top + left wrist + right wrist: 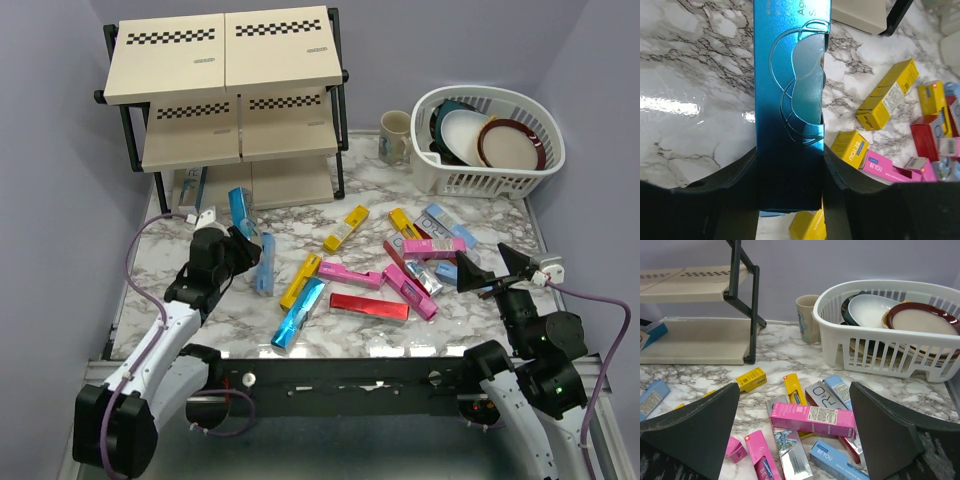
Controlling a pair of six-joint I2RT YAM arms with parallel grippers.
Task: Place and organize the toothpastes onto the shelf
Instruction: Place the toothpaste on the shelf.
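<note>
Now, your left end effector (236, 240) is clamped on a teal-blue toothpaste (240, 208), just short of the shelf (225, 60) at twelve o'clock. Keep it level, clear the black frame post (339, 130), and lay it square on the bottom board (290, 182). Your right end effector (497, 268) gapes wide, empty, at the counter's (230, 320) three o'clock.

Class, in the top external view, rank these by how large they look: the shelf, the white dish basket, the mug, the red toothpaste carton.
1. shelf
2. white dish basket
3. red toothpaste carton and mug: too alike in apparent size to rank.
</note>
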